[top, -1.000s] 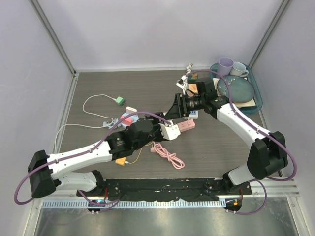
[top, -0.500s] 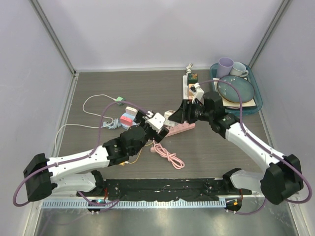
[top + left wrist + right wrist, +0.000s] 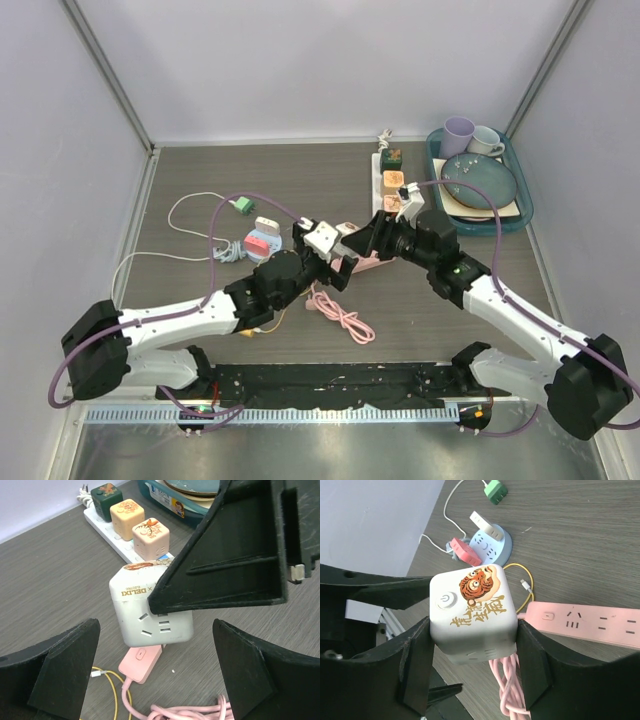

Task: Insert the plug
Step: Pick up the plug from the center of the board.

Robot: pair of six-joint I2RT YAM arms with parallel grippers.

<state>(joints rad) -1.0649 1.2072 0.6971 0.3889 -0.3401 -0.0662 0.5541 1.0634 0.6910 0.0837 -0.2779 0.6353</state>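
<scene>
White cube plug (image 3: 470, 600) with a tiger print and a power button on its top face sits between the two fingers (image 3: 415, 670) of the right end effector (image 3: 474, 630), clamped on opposite sides. Its socket face points toward the left wrist camera.

Left end effector (image 3: 155, 625) is released, jaws spread wide. One finger stands on each side of the cube, both well apart from it and touching nothing.

Pink power strip (image 3: 585, 622) lies flat on the surface (image 3: 250, 180) just behind and below the cube. Its switch end pokes out under the cube in the left wrist view. Whether cube and strip touch cannot be told.

Pink cable (image 3: 340, 315) lies coiled on the near side of the strip.

White power strip (image 3: 120, 547) runs toward the back wall and carries three small cubes in a row: a dark green one (image 3: 106, 494) and two peach ones (image 3: 127, 514).

Round blue socket hub (image 3: 490, 545) is to the left, with a red plug (image 3: 465, 551) and a white plug (image 3: 485, 525) on it. Green plug (image 3: 495, 490) on a white cord is beyond it.

Teal tray (image 3: 525, 215) in the far right corner holds a plate (image 3: 480, 180) and two cups (image 3: 458, 132).
</scene>
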